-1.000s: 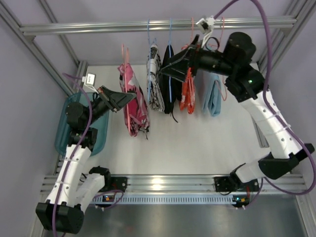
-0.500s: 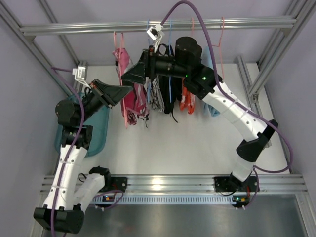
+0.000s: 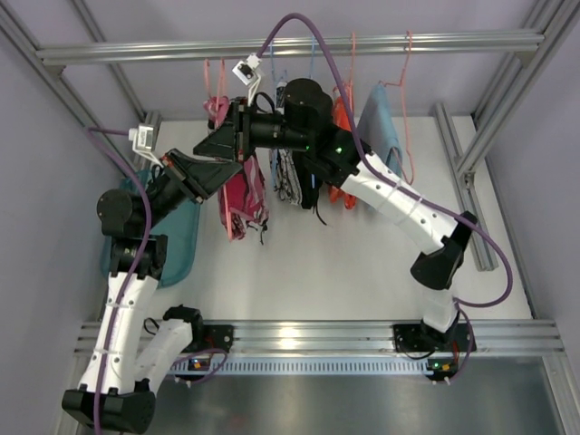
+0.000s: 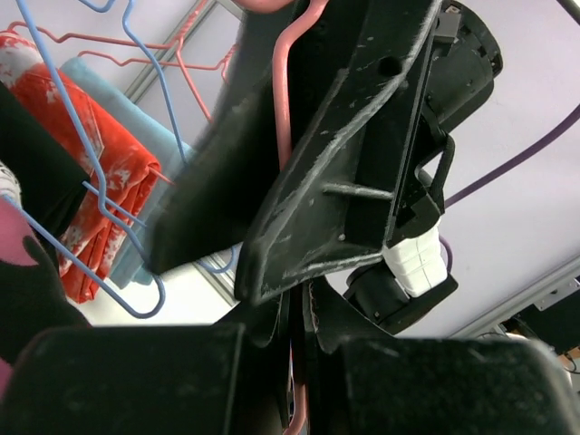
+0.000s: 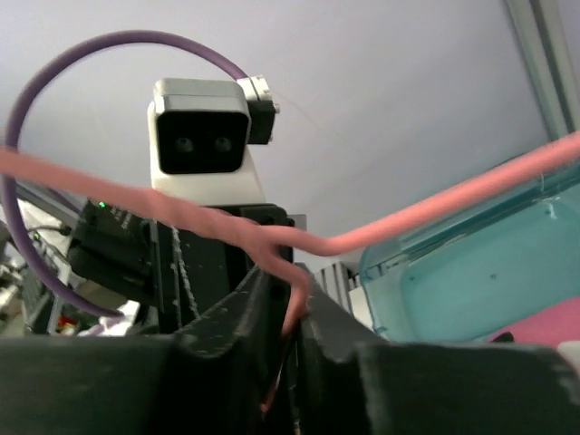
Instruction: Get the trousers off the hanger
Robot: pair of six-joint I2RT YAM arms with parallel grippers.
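since half a second before, the right arm had swung further left along the rail to the pink hanger, meeting the left arm there.

top view: right gripper and left gripper sat tip to tip at the hanger's neck. pink printed trousers hung on that hanger just below them. white black-print trousers hung just beside, untouched. teal bin lay low on the left.

left wrist: own fingers looked closed on the pink wire, with the right gripper's finger right above.

right wrist: fingers were pinched together on the twisted neck, likely steadying the hanger so the fabric could be pulled free. neither pair was off its hanger yet.
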